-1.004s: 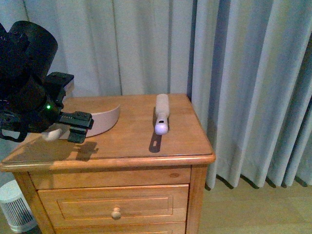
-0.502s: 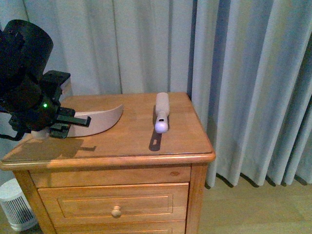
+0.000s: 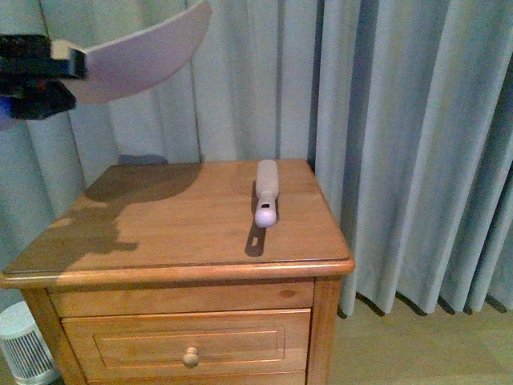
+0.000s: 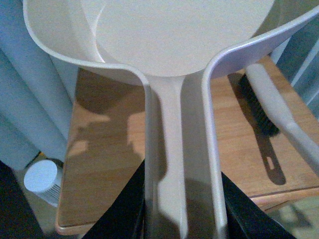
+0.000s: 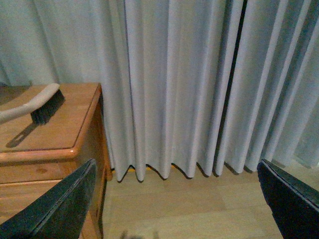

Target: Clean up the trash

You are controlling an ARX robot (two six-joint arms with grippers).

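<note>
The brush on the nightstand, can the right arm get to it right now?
Probably yes. The brush lies alone on the nightstand with bare wood around it, the right gripper is open and empty, and the dustpan is held high above the top.

Wooden worktop [image 3: 176, 224], as I see it from the front view: the top of a cabinet with drawers. One item lies directly on it, a pale hand brush [image 3: 266, 191] on the right half, dark bristles down, its handle end toward the front edge, where it casts a shadow.
</note>
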